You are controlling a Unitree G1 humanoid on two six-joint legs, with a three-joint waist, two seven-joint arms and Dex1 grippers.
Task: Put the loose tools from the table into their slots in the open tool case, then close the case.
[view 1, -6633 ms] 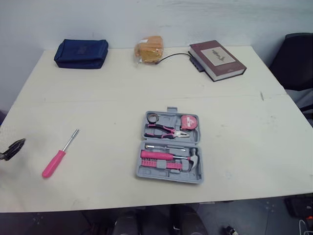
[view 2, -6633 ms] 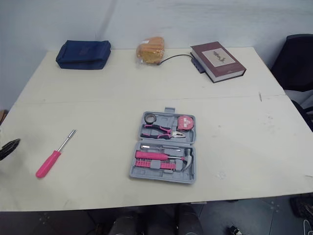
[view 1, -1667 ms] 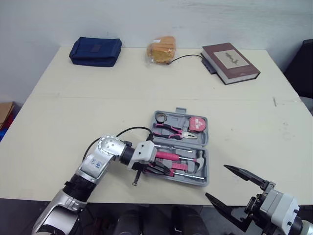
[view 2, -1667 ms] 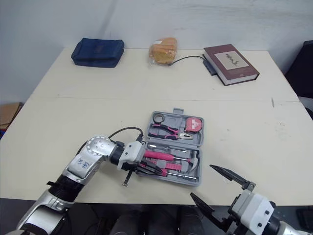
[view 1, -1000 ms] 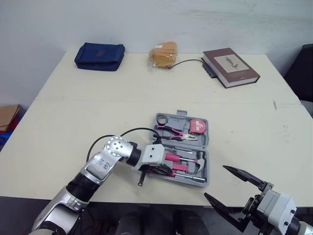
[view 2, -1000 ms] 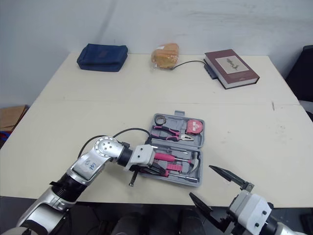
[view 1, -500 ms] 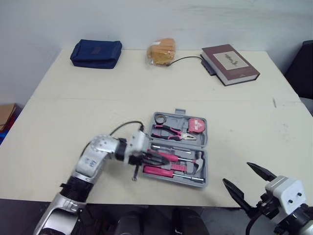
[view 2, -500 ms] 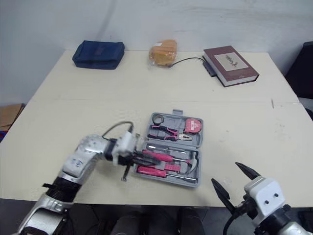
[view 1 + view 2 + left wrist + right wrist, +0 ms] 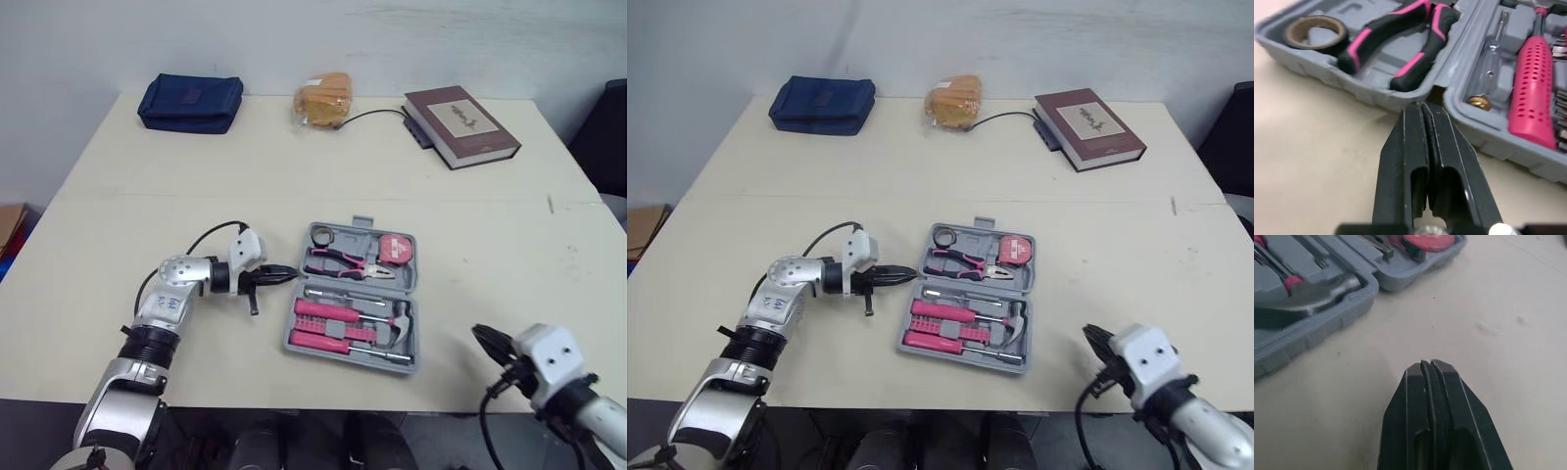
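- Grey tool case [image 9: 343, 353] lies open and flat near the surface's [image 9: 147, 196] front edge.
- Far half: tape roll [image 9: 324, 236], pink-handled pliers [image 9: 340, 264], pink tape measure [image 9: 396, 249].
- Near half: hammer [image 9: 397, 321] at the right, pink screwdriver [image 9: 318, 341] along the front rim.

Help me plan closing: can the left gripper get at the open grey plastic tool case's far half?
Probably yes: the shut left gripper sits at the hinge of the grey plastic tool case, nothing between.

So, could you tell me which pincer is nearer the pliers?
Left. The left pincer sits just outside the case beside the pliers; the right pincer is beyond the hammer.
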